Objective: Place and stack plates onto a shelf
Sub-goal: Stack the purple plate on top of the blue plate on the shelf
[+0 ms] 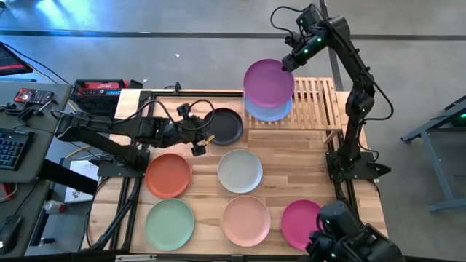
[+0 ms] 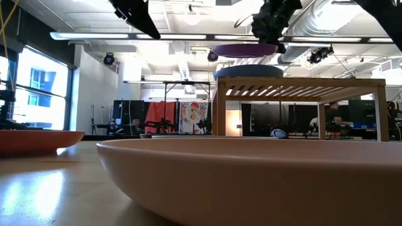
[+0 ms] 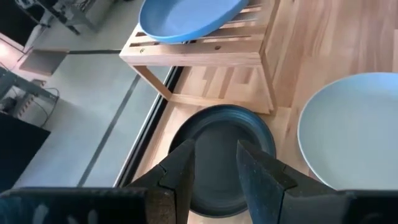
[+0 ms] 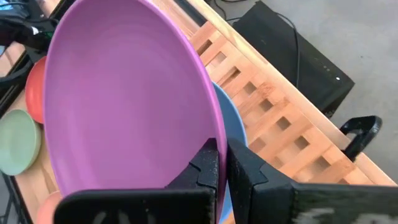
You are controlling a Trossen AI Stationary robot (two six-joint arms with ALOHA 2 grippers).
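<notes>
right gripper (image 1: 289, 64), upper centre of the high view: fingers clamped on the rim of the purple plate (image 1: 268, 81), held above the blue plate (image 1: 271, 110) lying on the shelf (image 1: 320, 102). left gripper (image 1: 206, 138), left of centre: fingers apart, over the black plate (image 1: 224, 125) on the bench (image 1: 291, 153), gripping nothing.
</notes>
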